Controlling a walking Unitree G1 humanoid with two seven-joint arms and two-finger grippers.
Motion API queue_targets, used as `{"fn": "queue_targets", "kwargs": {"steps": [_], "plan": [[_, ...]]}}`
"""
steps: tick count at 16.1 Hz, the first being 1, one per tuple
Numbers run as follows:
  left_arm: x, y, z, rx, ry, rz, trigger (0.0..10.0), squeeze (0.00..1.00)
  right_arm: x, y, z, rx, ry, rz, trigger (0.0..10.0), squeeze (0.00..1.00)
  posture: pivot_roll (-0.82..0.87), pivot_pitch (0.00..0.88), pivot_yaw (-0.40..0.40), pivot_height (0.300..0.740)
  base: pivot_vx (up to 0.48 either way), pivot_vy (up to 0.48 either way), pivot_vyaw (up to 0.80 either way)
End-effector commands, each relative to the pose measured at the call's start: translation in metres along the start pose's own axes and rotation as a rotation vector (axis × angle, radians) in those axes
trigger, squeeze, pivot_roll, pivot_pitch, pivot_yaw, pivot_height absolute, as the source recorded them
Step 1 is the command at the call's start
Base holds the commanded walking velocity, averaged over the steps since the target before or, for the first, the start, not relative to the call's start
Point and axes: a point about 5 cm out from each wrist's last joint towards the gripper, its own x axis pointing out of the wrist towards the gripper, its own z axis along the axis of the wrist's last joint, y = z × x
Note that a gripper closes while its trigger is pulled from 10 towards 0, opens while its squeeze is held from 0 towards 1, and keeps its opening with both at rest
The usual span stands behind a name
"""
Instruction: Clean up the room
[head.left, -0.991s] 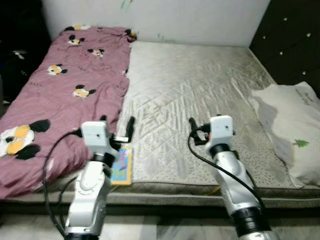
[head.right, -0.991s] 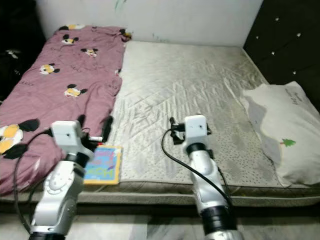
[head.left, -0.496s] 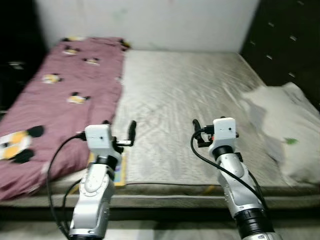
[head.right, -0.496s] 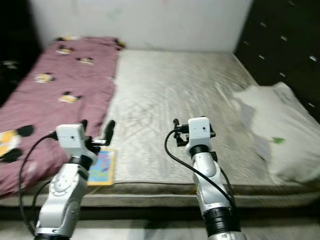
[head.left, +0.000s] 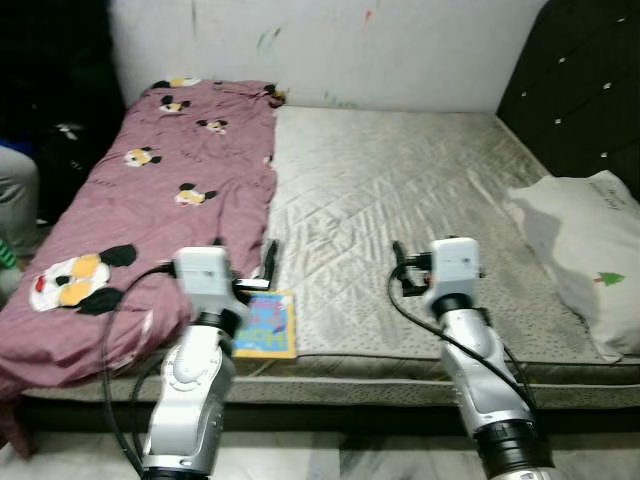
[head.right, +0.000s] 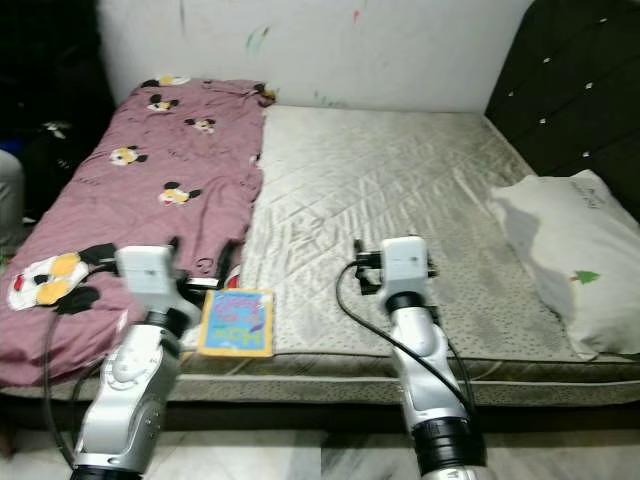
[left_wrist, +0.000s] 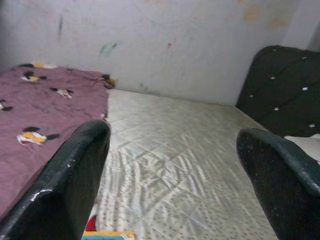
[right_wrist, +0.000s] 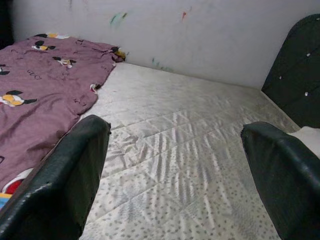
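Book (head.right: 237, 322): lay flat near the front edge of the mattress (head.left: 400, 200), its bright cover up, just beside the hem of the blanket (head.left: 150, 230).
Left hand (left_wrist: 170, 180): was raised over the front of the bed, high above the book and the blanket's edge, its two black fingers (left_wrist: 70, 175) spread wide and grasping nothing.
Right hand (right_wrist: 175, 175): was held up over the bare mattress, well to the right of the book, fingers (right_wrist: 70, 165) likewise parted, empty.
Blanket: maroon with cartoon mouse prints, covered the left strip of the bed from the wall (head.left: 400, 50) down to the front edge, rumpled where it hung over.
Mattress: grey, quilted in diamonds, uncovered across the middle and right.
Pillow (head.left: 590, 250): white with a small green tree mark, lay at the right side against the dark tufted headboard (head.left: 580, 90).
Wall: white, with a few small coloured smears above the bed.
Person: a bit of grey clothing (head.left: 15, 200) showed at the far left, beside the bed; I could not tell more.
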Motion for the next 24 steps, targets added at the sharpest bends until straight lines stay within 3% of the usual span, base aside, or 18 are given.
{"fn": "queue_targets", "kwargs": {"steps": [1,18,21,24], "plan": [[-0.0008,-0.0002,0.0058,-0.006,-0.024,-0.018,10.0,0.0,0.0012,0.0024,0.0038,0.003,-0.012,0.01,10.0,0.0,-0.04,0.01,-0.024,0.74,0.0,0.0,0.0],[0.0002,-0.0027,0.0056,-0.012,-0.019,-0.04,10.0,0.0,0.0036,0.0028,0.0037,-0.007,-0.011,0.007,10.0,0.0,-0.03,0.0,-0.024,0.74,0.325,0.0,0.0],[0.0028,-0.002,0.0009,0.003,0.01,0.016,10.0,0.0,0.0045,0.0018,0.0039,-0.01,-0.011,0.002,10.0,0.0,-0.03,0.0,-0.022,0.74,0.0,0.0,0.0],[0.0027,-0.0035,0.0008,-0.013,0.013,-0.004,10.0,0.0,0.0043,0.0005,0.0027,-0.006,-0.007,-0.002,10.0,0.0,-0.03,0.0,-0.02,0.74,0.0,0.309,0.0]]}}
